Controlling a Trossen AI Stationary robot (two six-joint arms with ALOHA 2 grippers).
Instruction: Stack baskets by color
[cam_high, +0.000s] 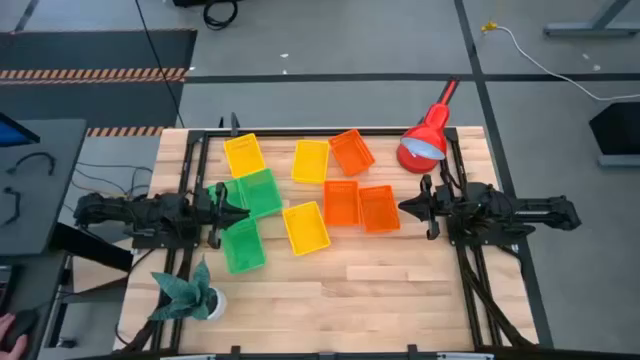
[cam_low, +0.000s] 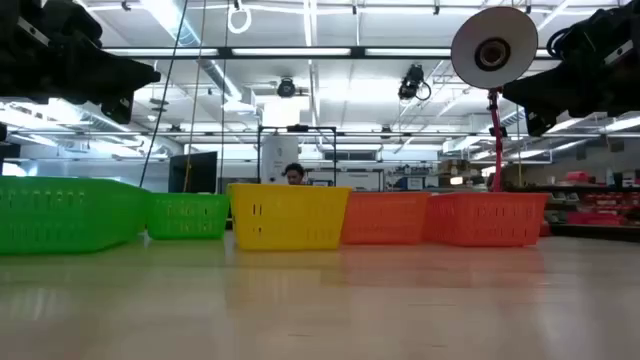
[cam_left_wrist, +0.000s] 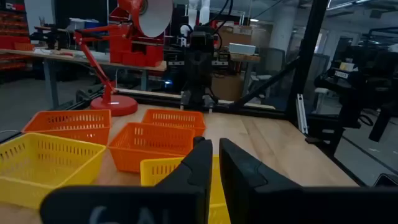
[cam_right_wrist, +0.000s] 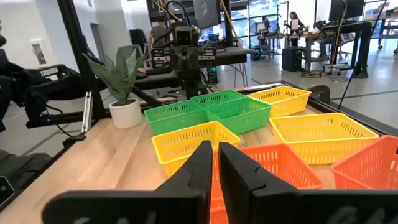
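Observation:
Several small mesh baskets stand flat on the wooden table. Three yellow ones, three orange ones and three green ones lie singly, none inside another. My left gripper hovers shut at the left, its tips over the gap between the green baskets. My right gripper hovers shut at the right, just beside the rightmost orange basket. Both hang well above the table top in the low view and hold nothing.
A red desk lamp stands at the far right corner, its shade over the table. A potted plant sits at the near left corner. Bare wood stretches along the near side. Black frame rails run along both table sides.

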